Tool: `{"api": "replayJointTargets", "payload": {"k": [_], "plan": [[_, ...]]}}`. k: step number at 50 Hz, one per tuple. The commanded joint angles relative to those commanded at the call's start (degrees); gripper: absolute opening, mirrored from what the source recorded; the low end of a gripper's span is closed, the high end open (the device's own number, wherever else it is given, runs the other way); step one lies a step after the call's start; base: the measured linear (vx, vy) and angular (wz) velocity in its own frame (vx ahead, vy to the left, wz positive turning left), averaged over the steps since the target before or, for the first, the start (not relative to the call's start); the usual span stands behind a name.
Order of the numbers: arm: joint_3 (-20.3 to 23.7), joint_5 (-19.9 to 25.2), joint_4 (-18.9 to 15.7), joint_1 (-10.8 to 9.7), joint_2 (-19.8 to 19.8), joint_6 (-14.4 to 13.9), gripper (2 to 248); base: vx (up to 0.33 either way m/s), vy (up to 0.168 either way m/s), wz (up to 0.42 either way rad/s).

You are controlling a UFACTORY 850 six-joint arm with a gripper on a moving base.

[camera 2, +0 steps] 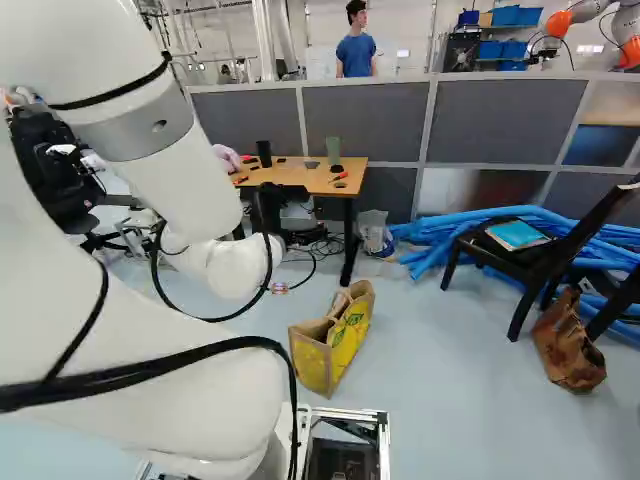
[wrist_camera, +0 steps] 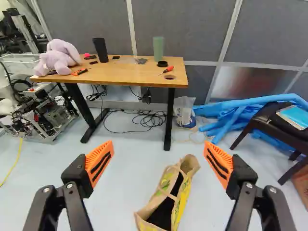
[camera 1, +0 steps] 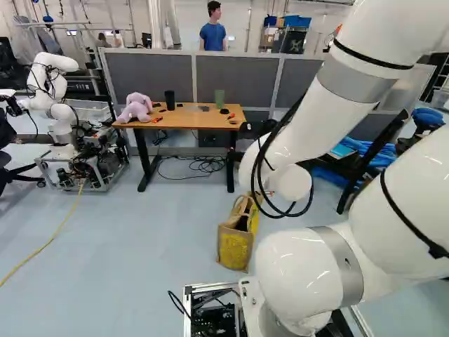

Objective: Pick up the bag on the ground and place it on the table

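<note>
While the bag (camera 2: 350, 335) stands on the floor (wrist_camera: 115, 183), out from the near right corner of the desk (wrist_camera: 120, 72), the pincer (camera 2: 268, 207) is released, its fingers spread wide. The bag's open top shows something dark inside. A plush toy (wrist_camera: 57, 58) sits by the desk's left edge, a black cup (wrist_camera: 100, 50) and a green cup (wrist_camera: 159, 48) near its back edge, and a screwdriver (wrist_camera: 168, 70) towards the right edge.

The pale floor (camera 1: 119, 246) is bounded by grey partition panels (camera 2: 365, 115); behind them, blue bins (camera 2: 517, 16) are shelved near a white wall (camera 2: 405, 40). Blue tubes (camera 2: 430, 235) are heaped near the panels' foot, beside a dark chair (camera 2: 590, 222).
</note>
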Motion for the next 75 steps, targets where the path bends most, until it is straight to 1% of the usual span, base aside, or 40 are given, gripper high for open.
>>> {"api": "replayJointTargets", "payload": {"k": [40,52,75], "plan": [[-12.4,-8.2,9.6,0.0,-13.0,0.0,247,0.000,0.000,0.000],[-16.1,-11.3,12.9,0.0,-16.6,0.0,247,0.000,0.000,0.000],[-24.2,-18.1,19.5,-0.5,-26.8,0.0,247,0.000,0.000,0.000]]}}
